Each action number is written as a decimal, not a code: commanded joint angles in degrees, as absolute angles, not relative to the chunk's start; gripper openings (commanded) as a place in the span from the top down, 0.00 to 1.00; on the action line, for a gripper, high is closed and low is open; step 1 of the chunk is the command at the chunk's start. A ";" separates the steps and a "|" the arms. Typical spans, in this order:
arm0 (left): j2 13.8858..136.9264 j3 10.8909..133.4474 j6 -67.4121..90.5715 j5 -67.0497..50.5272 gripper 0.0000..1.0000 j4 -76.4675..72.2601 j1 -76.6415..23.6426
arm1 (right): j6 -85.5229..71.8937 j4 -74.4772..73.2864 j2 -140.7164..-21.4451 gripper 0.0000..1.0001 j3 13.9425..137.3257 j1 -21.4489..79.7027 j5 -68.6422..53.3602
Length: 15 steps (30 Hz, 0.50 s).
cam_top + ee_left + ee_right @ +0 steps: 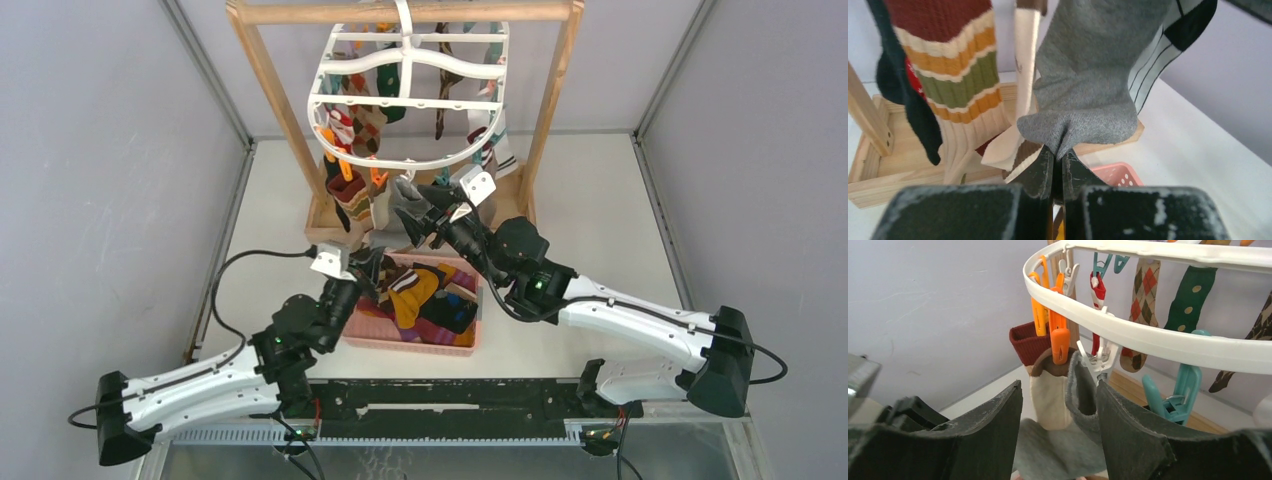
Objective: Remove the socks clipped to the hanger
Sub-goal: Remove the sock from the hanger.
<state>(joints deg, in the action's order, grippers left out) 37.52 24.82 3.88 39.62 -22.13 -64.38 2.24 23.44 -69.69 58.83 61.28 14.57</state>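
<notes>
1. A grey sock [1088,75] hangs by its cuff from a white clip [1100,357] on the near rim of the hanger [1148,335].
2. The left end effector [1058,157] is closed tight on the grey sock's lowest fold, pinching it from below.
3. The right end effector [1058,390] stands partly open just under the white clip. The grey cuff lies between its fingers, close to the right finger [1128,430], with a gap to the left one. It holds nothing.
4. A beige sock [1048,395] hangs just left of the grey one. A striped sock [958,85] hangs further left, and a black and white one hangs further back on the right.
5. The hanger hangs from a wooden frame [270,90], whose uprights close in both sides. The hanger rim lies close above the right end effector.
6. A pink basket [400,345] with loose socks sits on the white worktop [600,200] below the left end effector. Bare worktop lies to either side.
7. Counted in the right wrist view: two white clips, at least two orange clips [1059,335], two teal clips [1178,390] and at least six hanging socks.
</notes>
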 commanded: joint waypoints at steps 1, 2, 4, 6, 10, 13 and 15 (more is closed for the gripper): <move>32.19 23.91 5.57 44.07 0.96 -18.40 -64.68 | 2.31 26.00 -69.59 0.37 61.37 61.63 16.54; 31.38 23.83 5.68 44.41 0.96 -17.78 -64.69 | 2.22 25.97 -69.61 0.37 61.43 61.61 16.67; 30.21 23.73 5.84 44.58 0.96 -16.74 -64.66 | 1.86 26.14 -69.61 0.37 61.39 61.66 16.70; 29.30 23.63 6.35 44.29 0.96 -15.83 -64.64 | 1.76 26.71 -69.82 0.37 61.43 61.63 17.00; 28.62 23.26 7.09 43.99 0.96 -15.04 -64.67 | 2.00 26.01 -71.00 0.37 63.01 61.61 17.61; 28.01 22.97 7.46 43.90 0.96 -14.71 -64.67 | 1.97 26.41 -71.97 0.37 63.64 61.46 17.67; 27.58 22.94 7.64 43.74 0.96 -14.27 -64.69 | 1.86 26.51 -72.58 0.37 64.20 61.16 17.51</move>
